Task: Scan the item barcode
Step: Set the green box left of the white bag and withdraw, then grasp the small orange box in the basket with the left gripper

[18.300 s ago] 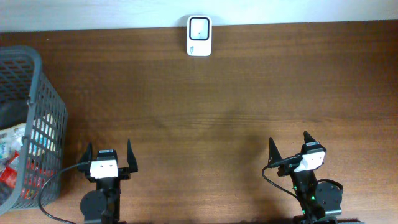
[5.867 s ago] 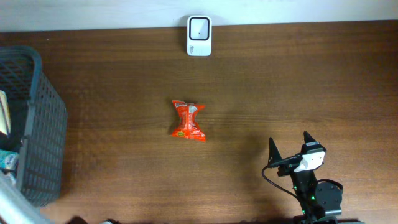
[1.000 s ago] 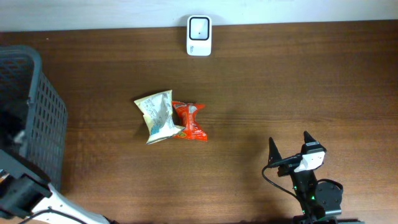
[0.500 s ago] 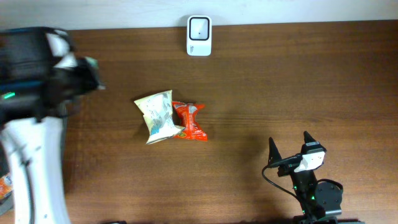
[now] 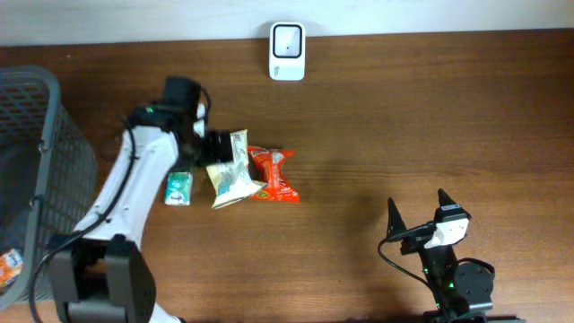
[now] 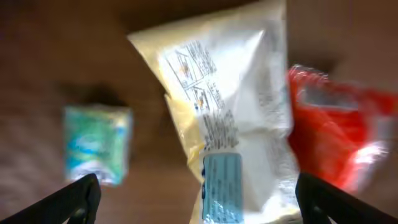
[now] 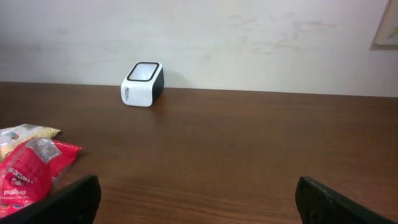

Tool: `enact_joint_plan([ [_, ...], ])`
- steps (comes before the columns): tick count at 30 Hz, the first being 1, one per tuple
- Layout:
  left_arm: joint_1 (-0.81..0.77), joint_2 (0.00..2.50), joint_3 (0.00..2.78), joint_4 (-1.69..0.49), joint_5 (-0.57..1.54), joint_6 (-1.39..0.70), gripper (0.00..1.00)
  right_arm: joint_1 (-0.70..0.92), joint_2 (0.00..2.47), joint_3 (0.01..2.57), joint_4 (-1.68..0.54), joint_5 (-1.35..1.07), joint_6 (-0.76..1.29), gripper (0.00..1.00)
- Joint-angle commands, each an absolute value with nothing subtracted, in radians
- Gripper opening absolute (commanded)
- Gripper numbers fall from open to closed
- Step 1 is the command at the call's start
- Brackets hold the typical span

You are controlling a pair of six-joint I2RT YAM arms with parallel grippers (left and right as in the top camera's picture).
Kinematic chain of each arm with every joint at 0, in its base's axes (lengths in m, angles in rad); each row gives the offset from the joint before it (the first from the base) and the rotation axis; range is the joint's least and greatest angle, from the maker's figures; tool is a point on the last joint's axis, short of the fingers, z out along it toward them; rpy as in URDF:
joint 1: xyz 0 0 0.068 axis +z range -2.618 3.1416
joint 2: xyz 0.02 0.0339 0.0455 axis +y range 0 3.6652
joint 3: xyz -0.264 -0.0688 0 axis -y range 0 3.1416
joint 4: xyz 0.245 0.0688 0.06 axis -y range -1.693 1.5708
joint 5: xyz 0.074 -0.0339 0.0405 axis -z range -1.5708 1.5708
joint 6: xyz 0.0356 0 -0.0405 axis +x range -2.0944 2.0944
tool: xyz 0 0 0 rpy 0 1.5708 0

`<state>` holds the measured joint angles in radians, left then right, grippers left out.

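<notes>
Three items lie mid-table: a small green packet point(image 5: 178, 187), a cream packet point(image 5: 231, 169) and a red packet point(image 5: 273, 173) touching it. The white barcode scanner point(image 5: 287, 52) stands at the far edge. My left gripper point(image 5: 208, 148) hovers open over the cream packet's left edge, holding nothing. The left wrist view looks down on the green packet point(image 6: 96, 143), cream packet point(image 6: 230, 124) and red packet point(image 6: 339, 137), blurred. No barcode is readable. My right gripper point(image 5: 417, 211) stands open at the near right, facing the scanner point(image 7: 143, 84) and red packet point(image 7: 31, 171).
A grey mesh basket point(image 5: 36, 152) stands at the left edge with a few items low inside. The left arm point(image 5: 134, 188) stretches from the near left across to the packets. Bare wood lies to the right of the red packet.
The left arm swung from the basket over to the packets. Its gripper opened, and the green packet now lies on the table left of the cream one. The right arm stayed still.
</notes>
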<state>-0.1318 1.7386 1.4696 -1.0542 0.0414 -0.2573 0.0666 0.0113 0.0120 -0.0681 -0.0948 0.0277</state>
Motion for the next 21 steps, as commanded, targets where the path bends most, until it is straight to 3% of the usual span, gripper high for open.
enact_joint_plan([
  [1, -0.075, 1.619, 1.782, -1.129, -0.073, -0.285, 0.98, 0.072, 0.008, 0.006, -0.072, -0.094, 0.038, 0.99],
  [3, 0.038, 1.557, 1.937, -1.202, -0.184, -0.376, 1.00, 0.072, 0.008, 0.006, -0.072, -0.094, 0.038, 0.99],
  [8, 0.444, 1.504, 1.936, -1.352, -0.266, -0.603, 0.99, 0.072, 0.008, 0.006, -0.072, -0.094, 0.037, 0.99],
  [11, 0.672, 1.523, 1.811, -1.354, -0.220, -0.675, 1.00, 0.072, 0.008, 0.006, -0.072, -0.094, 0.037, 0.99],
  [14, 0.799, 1.525, 1.614, -1.250, -0.226, -0.707, 0.99, 0.072, 0.008, 0.006, -0.072, -0.094, 0.038, 0.99],
  [16, 0.879, 1.526, 1.438, -1.114, -0.225, -0.707, 0.90, 0.072, 0.008, 0.006, -0.072, -0.094, 0.037, 0.99],
  [18, 0.945, 1.526, 1.290, -0.956, -0.235, -0.685, 0.69, 0.072, 0.008, 0.006, -0.072, -0.094, 0.037, 0.99],
  [21, 0.966, 1.564, 1.242, -0.853, -0.259, -0.585, 0.73, 0.072, 0.008, 0.006, -0.072, -0.094, 0.037, 0.99],
])
